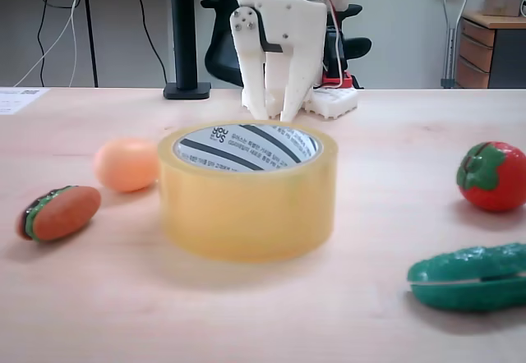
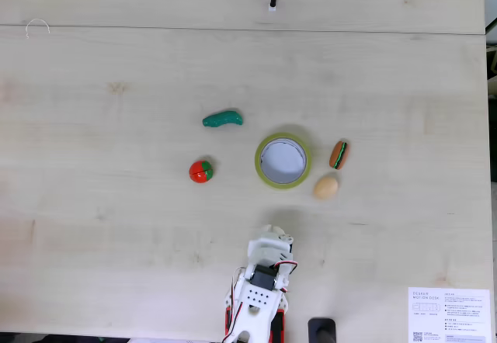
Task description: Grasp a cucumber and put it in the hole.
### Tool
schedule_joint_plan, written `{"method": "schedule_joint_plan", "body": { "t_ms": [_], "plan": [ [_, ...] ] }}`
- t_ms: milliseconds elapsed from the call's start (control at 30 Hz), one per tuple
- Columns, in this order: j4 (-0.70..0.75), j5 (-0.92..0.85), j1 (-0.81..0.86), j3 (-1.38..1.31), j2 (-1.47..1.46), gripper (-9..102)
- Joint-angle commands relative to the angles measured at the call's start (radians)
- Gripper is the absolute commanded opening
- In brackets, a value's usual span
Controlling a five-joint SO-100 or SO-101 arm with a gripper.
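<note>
Gripper (image 1: 273,117) behind tape roll (image 1: 246,207), fingers seemingly pressed together, empty. Reaching for cucumber (image 2: 223,119) risks nudging tomato (image 2: 200,171).

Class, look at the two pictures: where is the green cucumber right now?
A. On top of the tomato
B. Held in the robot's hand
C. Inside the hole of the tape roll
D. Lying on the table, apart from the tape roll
D: the cucumber lies on the table, clear of the tape roll, whose hole is empty.

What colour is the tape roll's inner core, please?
White with black stripes, on the tape roll's core, clearest in the low fixed view.
</note>
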Motion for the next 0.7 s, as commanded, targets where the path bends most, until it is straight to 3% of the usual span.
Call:
{"method": "schedule_joint_plan", "body": {
  "t_ms": [0, 433, 667],
  "plan": [
    [0.005, 0.187, -0.002, -0.003, -0.003, 0],
    [0.002, 0.187, -0.002, -0.029, -0.003, 0],
    [-0.138, 0.183, -0.002, -0.137, -0.003, 0]
  ]
}}
